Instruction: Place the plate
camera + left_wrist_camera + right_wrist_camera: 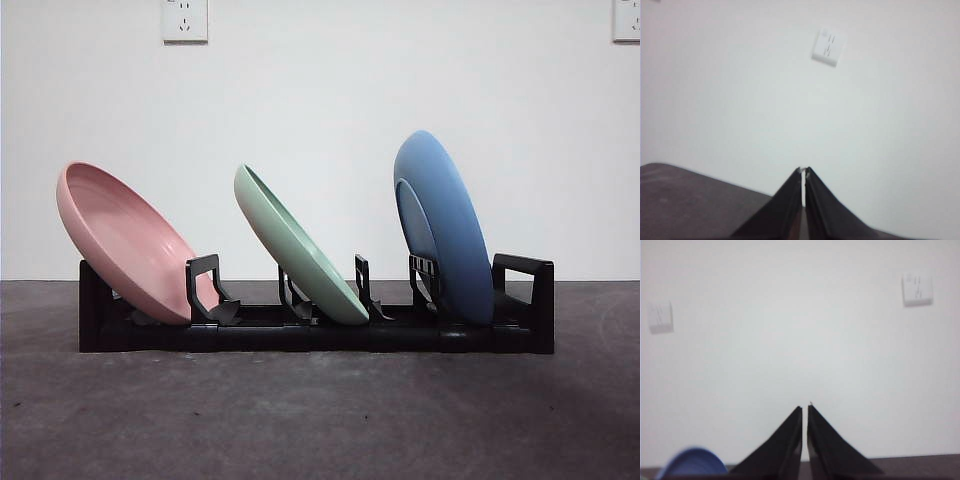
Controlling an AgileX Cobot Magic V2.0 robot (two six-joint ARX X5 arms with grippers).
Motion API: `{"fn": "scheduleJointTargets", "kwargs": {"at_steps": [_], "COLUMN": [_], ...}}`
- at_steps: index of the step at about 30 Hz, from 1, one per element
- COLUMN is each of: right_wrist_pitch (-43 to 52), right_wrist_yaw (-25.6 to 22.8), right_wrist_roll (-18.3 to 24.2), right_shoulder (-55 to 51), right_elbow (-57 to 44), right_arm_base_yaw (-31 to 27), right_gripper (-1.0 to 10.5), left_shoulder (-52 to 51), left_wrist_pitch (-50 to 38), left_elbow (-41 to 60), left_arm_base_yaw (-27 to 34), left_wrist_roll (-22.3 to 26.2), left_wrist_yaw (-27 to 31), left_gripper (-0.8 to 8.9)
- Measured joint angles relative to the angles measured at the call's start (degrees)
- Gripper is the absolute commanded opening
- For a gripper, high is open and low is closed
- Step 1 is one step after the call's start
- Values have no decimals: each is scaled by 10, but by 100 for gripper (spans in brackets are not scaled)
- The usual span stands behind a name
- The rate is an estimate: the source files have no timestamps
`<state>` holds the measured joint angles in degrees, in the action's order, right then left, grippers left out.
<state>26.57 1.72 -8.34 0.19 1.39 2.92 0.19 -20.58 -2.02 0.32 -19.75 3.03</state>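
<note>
- Three plates stand in a black rack [300,338] across the middle of the front view: a pink plate [125,243] at left, a green plate [298,248] at centre, a blue plate [445,222] at right; all lean toward the left of the frame, each propped in its own slot.
- Neither arm shows in the front view. The left gripper [803,172], low centre of its wrist view, has its jaws pressed almost together with nothing between them, facing the white wall and a wall socket [829,46] at upper right.
- The right gripper [805,410] is likewise nearly closed and empty; the blue plate's rim [692,460] shows at the lower left of that view.
- Judged state: placing appears finished, with both arms clear of the rack.
- Risk: the pink plate leans furthest and overhangs the rack's left end; a knock to the rack or table could, by this judgement, tip it out.
- Risk: an arm returning low over the rack could clip the tall blue rim nearest the right gripper.
</note>
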Motion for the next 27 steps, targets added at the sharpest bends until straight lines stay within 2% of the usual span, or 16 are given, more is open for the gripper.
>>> {"fn": "scheduleJointTargets", "kwargs": {"at_steps": [4,10,12,19,21,27], "right_wrist_pitch": [-73,-250,-304,-460,-500,-630], "right_wrist_yaw": [-3,14,31,119,144,223], "right_wrist_roll": [-49,-72,-72,-95,-102,-114], "right_shoulder": [3,50,78,205,242,356], "right_elbow": [45,167,212,380,423,550], "right_arm_base_yaw": [0,0,0,0,0,0], "right_gripper": [16,15,16,15,15,15], "left_shoulder": [4,50,78,221,258,374], "left_wrist_pitch": [62,242,299,456,495,659], "left_elbow": [-40,-202,-252,-422,-457,-555], "left_arm_base_yaw": [0,0,0,0,0,-3], "left_wrist_roll": [-29,-41,-43,-45,-45,-24], "left_wrist_yaw": [0,-3,-25,-187,-218,-261], "left_gripper": [8,10,10,11,11,11]}}
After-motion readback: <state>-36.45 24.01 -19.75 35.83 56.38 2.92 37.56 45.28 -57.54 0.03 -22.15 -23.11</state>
